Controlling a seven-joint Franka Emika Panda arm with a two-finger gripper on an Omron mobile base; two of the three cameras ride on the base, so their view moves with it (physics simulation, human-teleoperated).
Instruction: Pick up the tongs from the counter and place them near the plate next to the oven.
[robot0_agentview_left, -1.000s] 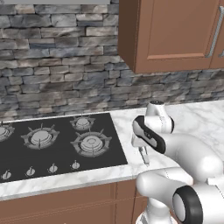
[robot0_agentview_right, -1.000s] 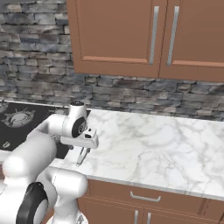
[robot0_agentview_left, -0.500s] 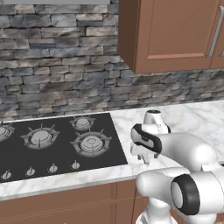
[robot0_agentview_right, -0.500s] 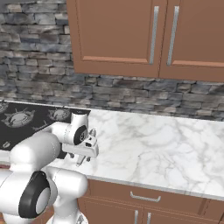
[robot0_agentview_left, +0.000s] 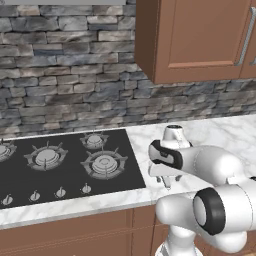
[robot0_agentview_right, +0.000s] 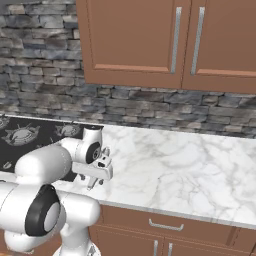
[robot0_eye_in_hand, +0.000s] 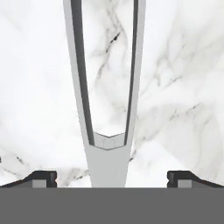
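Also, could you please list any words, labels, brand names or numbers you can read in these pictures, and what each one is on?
None: no readable text on the tongs, the cooktop and its knobs, the marble counter or the cabinet doors.

A white marble counter (robot0_agentview_left: 220, 132) with grey veins is seen over brown wood cabinets. A black gas cooktop (robot0_agentview_left: 60, 165) is set into it. Long silver metal tongs (robot0_eye_in_hand: 107, 87) are laid flat on the marble.
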